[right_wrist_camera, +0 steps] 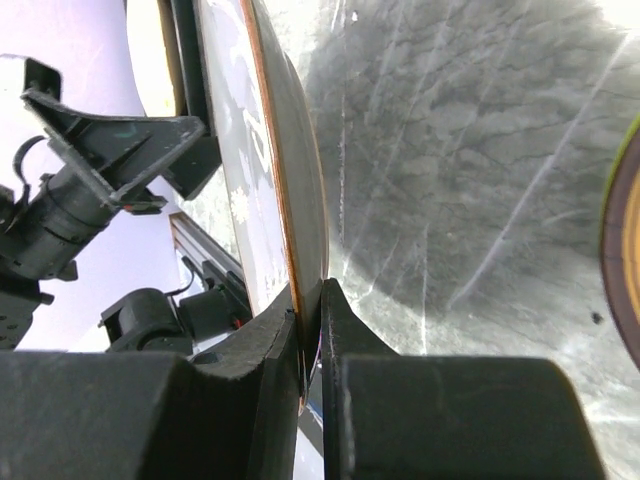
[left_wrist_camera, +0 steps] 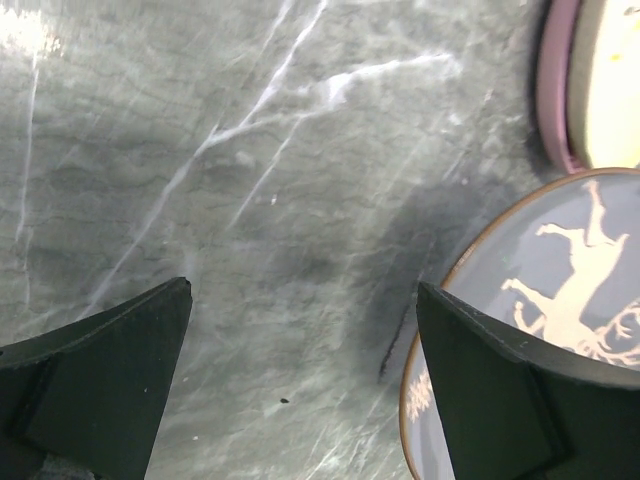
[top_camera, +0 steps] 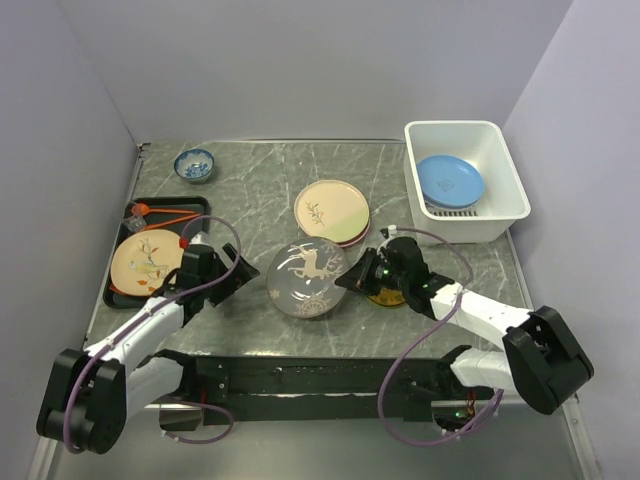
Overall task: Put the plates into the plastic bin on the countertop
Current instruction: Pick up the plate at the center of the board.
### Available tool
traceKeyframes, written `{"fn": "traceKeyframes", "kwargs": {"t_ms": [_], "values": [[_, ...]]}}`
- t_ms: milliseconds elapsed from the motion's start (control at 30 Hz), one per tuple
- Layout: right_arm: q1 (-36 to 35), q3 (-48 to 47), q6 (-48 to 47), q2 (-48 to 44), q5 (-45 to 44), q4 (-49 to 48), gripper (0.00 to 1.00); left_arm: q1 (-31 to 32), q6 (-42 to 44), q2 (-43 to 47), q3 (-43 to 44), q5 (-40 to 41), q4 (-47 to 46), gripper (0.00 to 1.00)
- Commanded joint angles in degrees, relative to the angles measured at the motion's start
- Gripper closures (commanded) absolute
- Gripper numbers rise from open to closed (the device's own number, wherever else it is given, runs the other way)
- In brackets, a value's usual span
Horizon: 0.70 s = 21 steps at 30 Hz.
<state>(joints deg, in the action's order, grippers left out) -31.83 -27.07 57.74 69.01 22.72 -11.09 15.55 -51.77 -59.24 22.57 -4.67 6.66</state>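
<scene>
Only right wrist shows right claw (right_wrist_camera: 308, 300) pinching deer plate (right_wrist_camera: 282, 170) rim; left claw (left_wrist_camera: 302, 290) released.

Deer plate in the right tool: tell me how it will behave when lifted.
The deer plate looks rigid, unlikely to flex. Pinched at one rim edge by the right tool, its glossy surface may slip or pivot. Likely breakable on the hard countertop.

Glossy plate (top_camera: 307, 277), smooth marble-look countertop (top_camera: 250, 180)
</scene>
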Motion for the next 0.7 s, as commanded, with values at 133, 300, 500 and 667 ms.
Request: {"fn": "traceKeyframes", "kwargs": {"t_ms": [133,300,500,667], "values": [[3.53,-5.97,-2.54,-4.68,1.45,-0.69,0.97,-0.08,0.00,3.08,0.64,1.50,0.46,0.01],[6.17,-8.52,-3.94,-4.06,3.64,0.63,0.97,-0.08,-0.44,3.00,-1.29,1.50,-0.15,0.01],[10.30,-11.16,-5.88,-3.80,5.84,2.04,0.97,-0.08,-1.14,1.50,-2.70,0.54,-2.17,0.01],[13.11,-11.87,-6.23,-3.88,7.51,1.78,0.98,-0.08,-0.35,-2.80,-2.53,-0.87,-5.16,0.01]]}}
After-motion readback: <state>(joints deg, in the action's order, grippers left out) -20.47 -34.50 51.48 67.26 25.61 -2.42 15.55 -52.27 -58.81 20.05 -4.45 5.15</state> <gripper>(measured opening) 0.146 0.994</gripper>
